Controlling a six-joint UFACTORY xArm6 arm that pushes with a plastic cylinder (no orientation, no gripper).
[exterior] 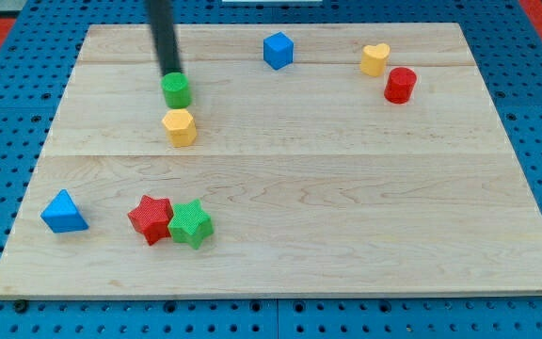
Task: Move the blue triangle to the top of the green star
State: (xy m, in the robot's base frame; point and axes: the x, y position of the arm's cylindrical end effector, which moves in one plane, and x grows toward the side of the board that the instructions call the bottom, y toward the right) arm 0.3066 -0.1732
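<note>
**Task Status: Blue Triangle Not Yet Engaged**

The blue triangle (64, 212) sits at the lower left of the frame, near the left edge of the wooden surface (346, 217). The green star (191, 224) lies to its right in the lower left quarter, touching the red star (150, 219), which stands between the triangle and the green star. The triangle is apart from both stars and level with them, not above the green star. Judged from this layout, the required placement is not done.

My tip (171, 73) is in the upper left of the frame, at the top edge of the green cylinder (177, 90), touching it or just short of it; the picture does not settle which. A yellow hexagonal block (180, 126) sits just below that cylinder. The tip is well apart from the blue triangle.

No claw is fitted; the arm ends in a plain rod, so no open or clenched state applies and nothing is grasped.

Remaining work, as a judgement:
1. Bring the tip down to the triangle at the lower left.
2. Push the triangle upward and rightward, passing above the red star.
3. Stop it just above the green star.

The blue cube (278, 50), yellow heart (374, 59) and red cylinder (400, 85) occupy the upper part of the frame, clear of that path.
</note>
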